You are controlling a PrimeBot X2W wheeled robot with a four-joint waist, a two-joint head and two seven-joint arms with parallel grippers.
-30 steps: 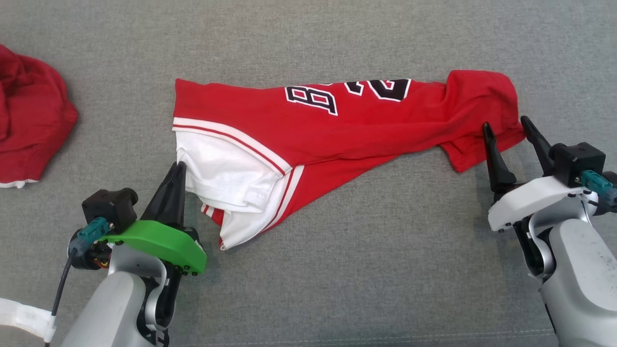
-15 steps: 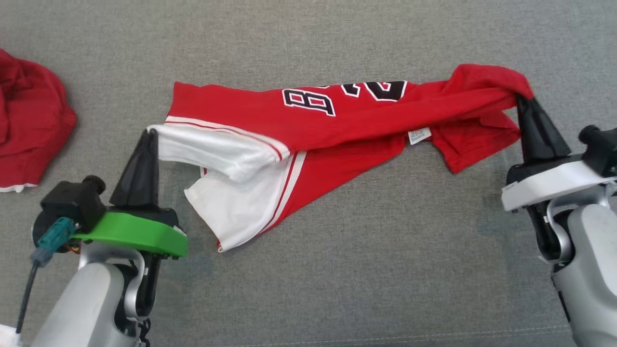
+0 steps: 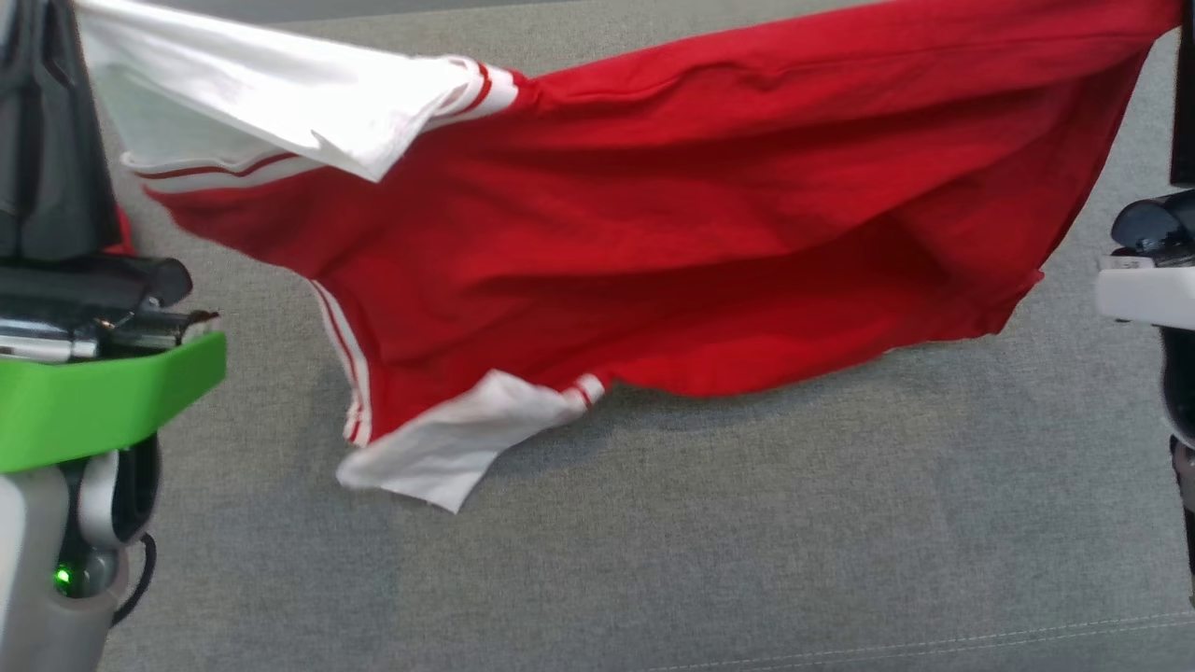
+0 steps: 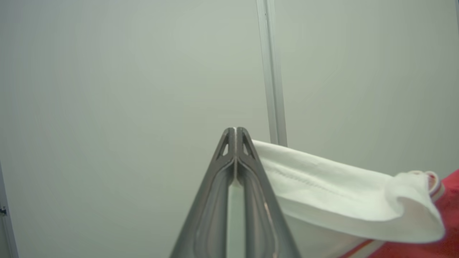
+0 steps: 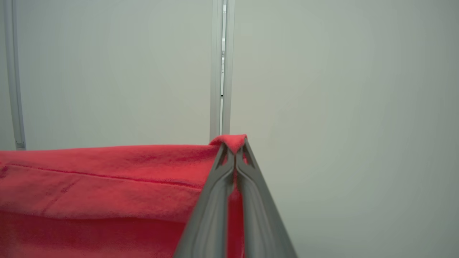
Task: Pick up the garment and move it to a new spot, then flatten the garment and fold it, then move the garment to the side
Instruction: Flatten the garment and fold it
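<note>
The garment (image 3: 653, 233), a red jersey with white panels and striped trim, hangs stretched between my two grippers above the grey surface. Its lower white corner (image 3: 439, 462) droops close to the surface. At the upper left, my left gripper (image 3: 51, 28) is shut on the white end. The left wrist view has the left gripper (image 4: 235, 129) pinching white cloth (image 4: 340, 200) that trails off to the right. My right gripper (image 3: 1184, 56), at the right edge, is shut on the red end. In the right wrist view the right gripper (image 5: 235, 143) clamps a fold of red cloth (image 5: 107, 186).
A grey fabric surface (image 3: 747, 523) lies under the garment, with a stitched seam (image 3: 934, 644) near its front edge. Both wrist views face a pale wall with a vertical strip (image 4: 272, 71) (image 5: 220, 71).
My right gripper closed on the red end. Both arms then rose, lifting the garment off the surface and pulling it out wide between them.
</note>
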